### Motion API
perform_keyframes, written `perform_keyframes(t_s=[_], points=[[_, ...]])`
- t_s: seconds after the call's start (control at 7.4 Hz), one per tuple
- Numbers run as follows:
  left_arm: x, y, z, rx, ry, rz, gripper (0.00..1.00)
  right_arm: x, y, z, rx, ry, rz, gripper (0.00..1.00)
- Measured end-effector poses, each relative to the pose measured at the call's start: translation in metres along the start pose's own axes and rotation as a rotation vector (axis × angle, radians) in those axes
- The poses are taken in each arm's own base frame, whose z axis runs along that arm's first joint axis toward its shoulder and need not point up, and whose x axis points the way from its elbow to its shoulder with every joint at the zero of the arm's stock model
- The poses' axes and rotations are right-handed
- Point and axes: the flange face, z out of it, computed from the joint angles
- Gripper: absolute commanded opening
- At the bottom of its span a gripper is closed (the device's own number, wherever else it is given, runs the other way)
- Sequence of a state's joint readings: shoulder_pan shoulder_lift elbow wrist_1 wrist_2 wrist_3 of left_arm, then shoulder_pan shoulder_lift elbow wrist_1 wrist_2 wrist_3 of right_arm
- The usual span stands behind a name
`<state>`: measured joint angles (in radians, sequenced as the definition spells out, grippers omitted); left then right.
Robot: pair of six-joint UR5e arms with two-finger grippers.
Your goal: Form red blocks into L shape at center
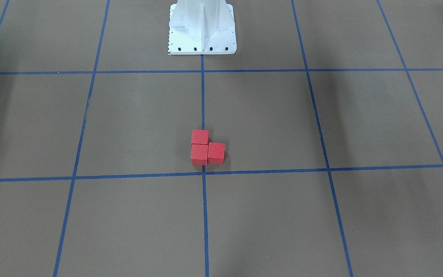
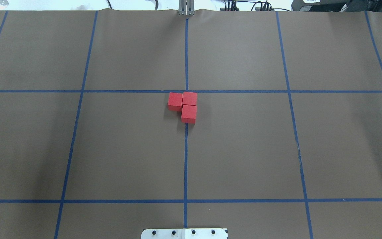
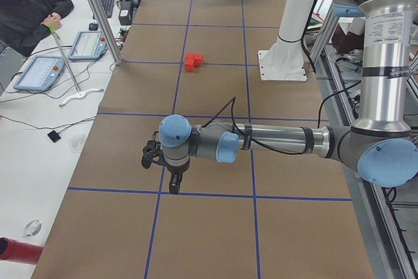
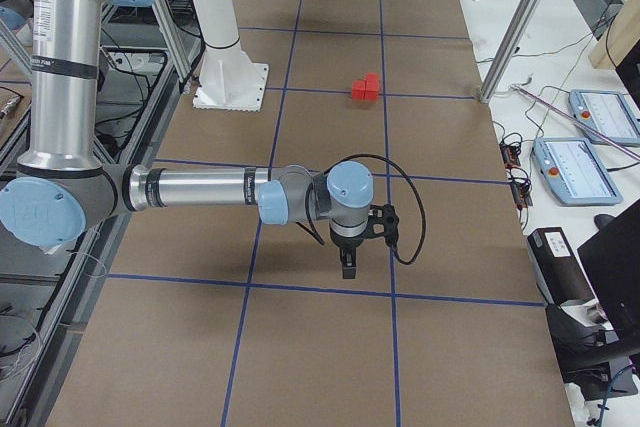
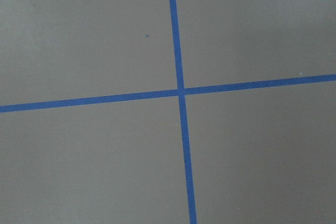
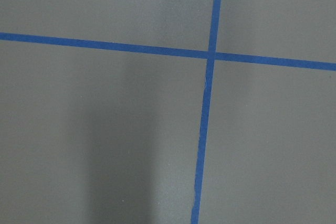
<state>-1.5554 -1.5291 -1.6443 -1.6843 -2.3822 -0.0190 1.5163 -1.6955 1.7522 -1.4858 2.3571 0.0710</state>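
Note:
Three red blocks [image 2: 188, 114] sit touching in an L on the brown surface. They lie just on the robot's side of a blue tape crossing [image 2: 186, 91]. In the front-facing view the blocks [image 1: 199, 154] lie just above that crossing [image 1: 204, 173]. The blocks also show small in the left view [image 3: 192, 61] and the right view [image 4: 366, 87]. My left gripper [image 3: 174, 187] points down over the table far from the blocks. My right gripper [image 4: 347, 269] does the same at the other end. I cannot tell whether either is open or shut. Both wrist views show only tape lines.
The white robot base plate [image 2: 184, 233] stands behind the blocks. A seated person [image 3: 26, 11] and teach pendants [image 3: 39, 73] are at the white side table. Aluminium posts [image 4: 515, 27] line that side.

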Motion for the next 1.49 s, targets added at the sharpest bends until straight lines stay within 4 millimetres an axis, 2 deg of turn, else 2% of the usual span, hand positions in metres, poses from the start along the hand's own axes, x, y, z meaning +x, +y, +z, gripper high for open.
perform_keyframes(t_s=[0.27,0.54,1.49], points=[[-0.003,0.001,0.002,-0.005,0.000,-0.005,1.00,0.002,-0.001,-0.017,0.012,-0.022,0.034,0.99],[-0.004,0.002,0.004,-0.008,-0.001,-0.008,1.00,-0.002,0.002,-0.026,0.005,-0.036,0.056,0.99],[-0.004,0.002,0.004,-0.008,-0.003,-0.005,1.00,-0.002,-0.001,-0.027,0.002,-0.038,0.063,0.99]])
